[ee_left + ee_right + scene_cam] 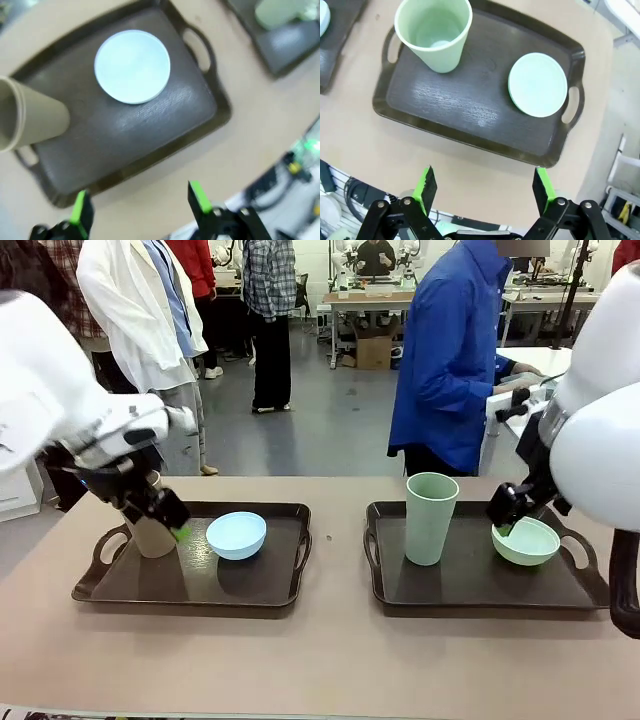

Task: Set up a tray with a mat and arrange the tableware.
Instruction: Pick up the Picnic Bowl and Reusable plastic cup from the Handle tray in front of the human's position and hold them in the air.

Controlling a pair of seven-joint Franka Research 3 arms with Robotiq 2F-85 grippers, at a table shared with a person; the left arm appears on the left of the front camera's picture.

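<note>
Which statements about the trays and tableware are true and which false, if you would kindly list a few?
1. The tan cup and the light blue bowl share the left tray. True.
2. The pale green cup lies on its side. False: it stands upright on the right tray.
3. The pale green bowl sits on the same tray as the pale green cup. True.
4. Both grippers are shut on tableware. False: the left gripper and the right gripper are open and empty.

A cup and bowl are sitting on the left tray; right of it, a second tray is bearing a second cup and second bowl.
</note>
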